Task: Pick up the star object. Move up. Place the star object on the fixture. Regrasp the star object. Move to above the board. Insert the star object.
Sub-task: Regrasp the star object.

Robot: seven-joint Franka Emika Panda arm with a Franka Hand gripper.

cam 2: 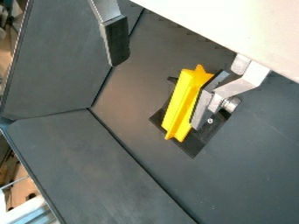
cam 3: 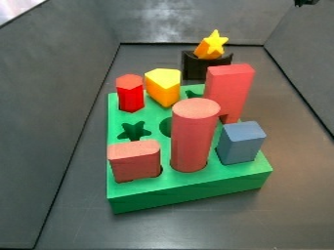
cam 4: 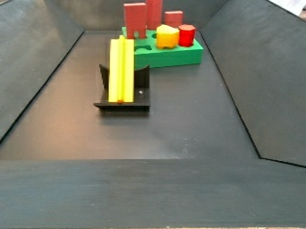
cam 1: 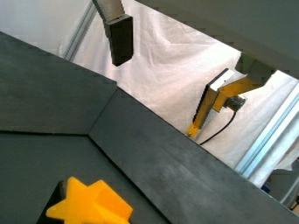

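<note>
In both wrist views both fingers of the gripper (cam 1: 119,39) show, one a silver plate with a dark pad, with nothing on it; the other finger stands far from it, so the jaws are wide open, and they appear to hold nothing and hang well above the floor. Below, the star object (cam 2: 186,102) rests on the fixture (cam 2: 198,122), clear of the gripper. In a side view the star object (cam 4: 122,68) leans along the fixture (cam 4: 122,100), its long ridged sides facing the camera. It looks like a rigid, light, smooth plastic or printed piece, unlikely to bend or break but liable to twist between flat pads if caught on the ridges. A sound hold would probably be across two opposite grooves or points near the free upper end, leaving the lower length clear for insertion. Farther on, the board (cam 4: 167,56) sits just beyond the fixture; in a side view its star-shaped hole (cam 3: 133,130) lies open among the pegs.
</note>
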